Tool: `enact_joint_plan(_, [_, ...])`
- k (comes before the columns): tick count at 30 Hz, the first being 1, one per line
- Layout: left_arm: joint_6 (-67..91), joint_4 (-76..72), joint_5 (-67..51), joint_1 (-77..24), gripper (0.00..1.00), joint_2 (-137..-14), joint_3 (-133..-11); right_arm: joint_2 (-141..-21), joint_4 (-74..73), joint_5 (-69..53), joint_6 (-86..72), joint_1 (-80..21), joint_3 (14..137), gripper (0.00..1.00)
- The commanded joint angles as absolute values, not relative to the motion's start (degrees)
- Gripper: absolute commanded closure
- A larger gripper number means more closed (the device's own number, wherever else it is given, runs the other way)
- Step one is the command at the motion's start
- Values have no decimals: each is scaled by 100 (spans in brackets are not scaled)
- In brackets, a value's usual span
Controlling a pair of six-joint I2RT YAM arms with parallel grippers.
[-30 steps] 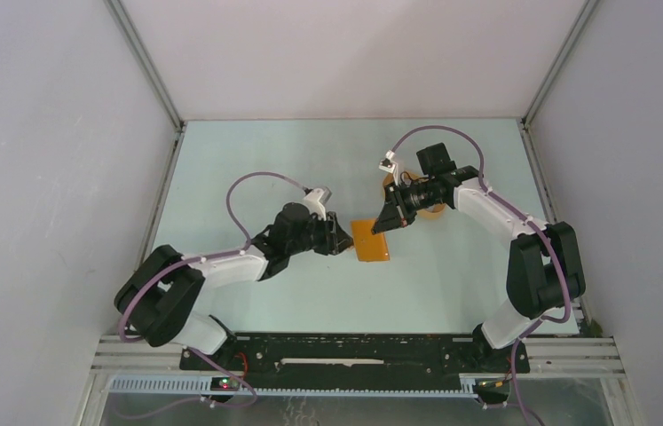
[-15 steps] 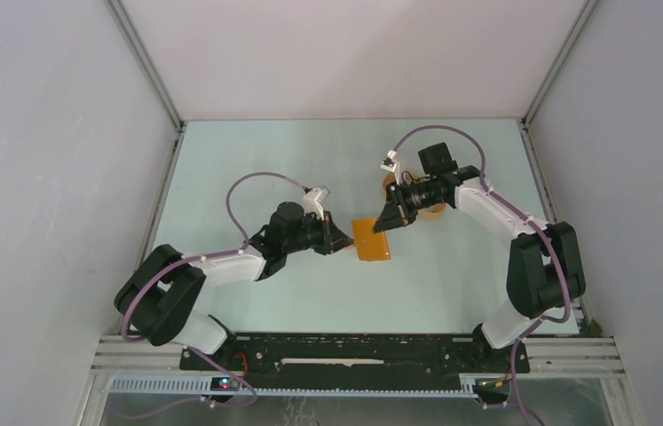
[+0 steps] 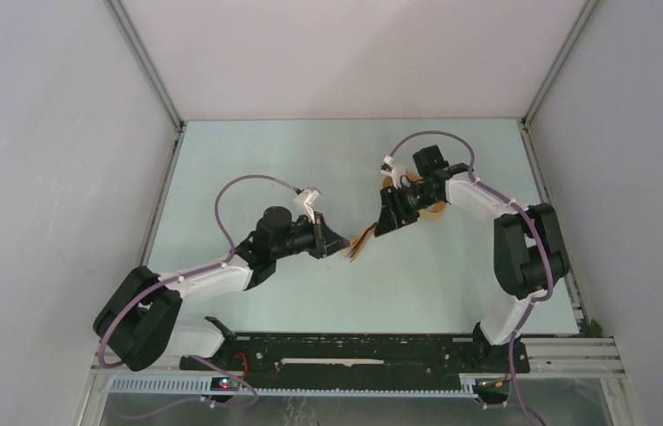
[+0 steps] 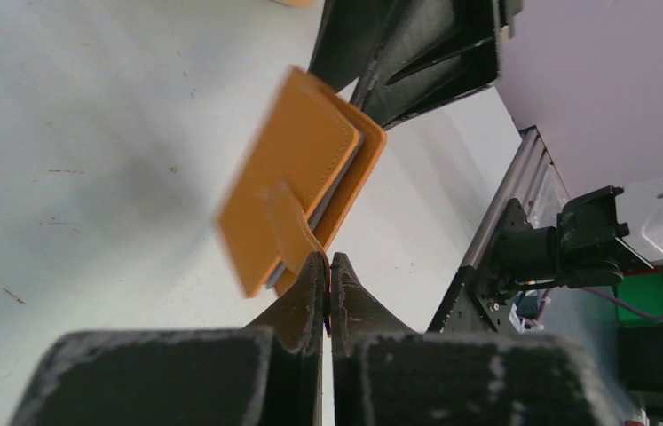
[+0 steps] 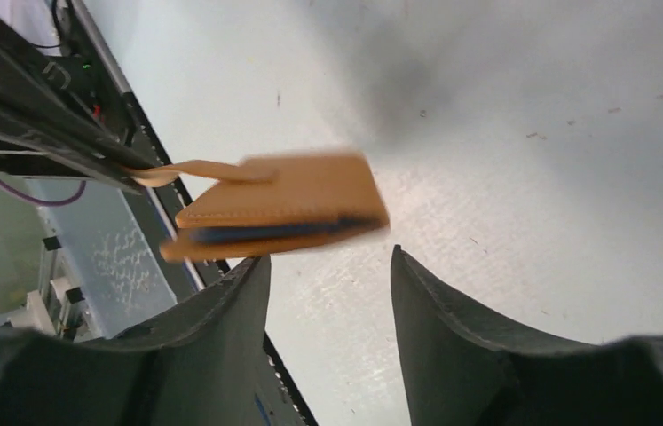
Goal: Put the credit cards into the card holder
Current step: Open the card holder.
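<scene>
The card holder (image 3: 360, 242) (image 4: 296, 169) (image 5: 279, 209), a folded orange-brown wallet, hangs tilted above the pale table. My left gripper (image 3: 343, 241) (image 4: 328, 262) is shut on its closing tab (image 4: 285, 220) (image 5: 199, 169). A bluish edge of the credit cards (image 5: 274, 233) (image 4: 338, 175) shows between the two leaves; no other cards are in view. My right gripper (image 3: 384, 222) (image 5: 328, 257) stands open just short of the holder's far edge, touching nothing. Its dark fingers (image 4: 407, 53) fill the top of the left wrist view.
An oval orange tray (image 3: 435, 209) lies half hidden under the right arm. The black and aluminium frame rail (image 4: 505, 231) (image 3: 354, 348) runs along the near table edge. Grey walls close the table at left, right and back.
The left gripper closed on the tab and took over the holder, which the right gripper had held in the air. The right gripper opened, let go of the holder and came down a little.
</scene>
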State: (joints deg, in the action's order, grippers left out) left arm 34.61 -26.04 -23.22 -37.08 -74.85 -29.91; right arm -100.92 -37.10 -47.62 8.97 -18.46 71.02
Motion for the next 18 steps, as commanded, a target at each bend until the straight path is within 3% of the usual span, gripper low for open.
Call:
enact_joint_plan(1, [3527,-2754,-2553,-3681,100,-7199,-2845,-9966,-3770,-4360,948,-1810,7357,38])
enact_joint_plan(5, [3533,-2783,-2659,-3676,100,-7262,-2858,-9766,-3704,-4091,1004,-1807,7337,35])
enact_joint_plan(18, [3516,-2729,-2543,-3668,100,-7395,-2923,-9866,-3646,-5730,959,-1645,7225,32])
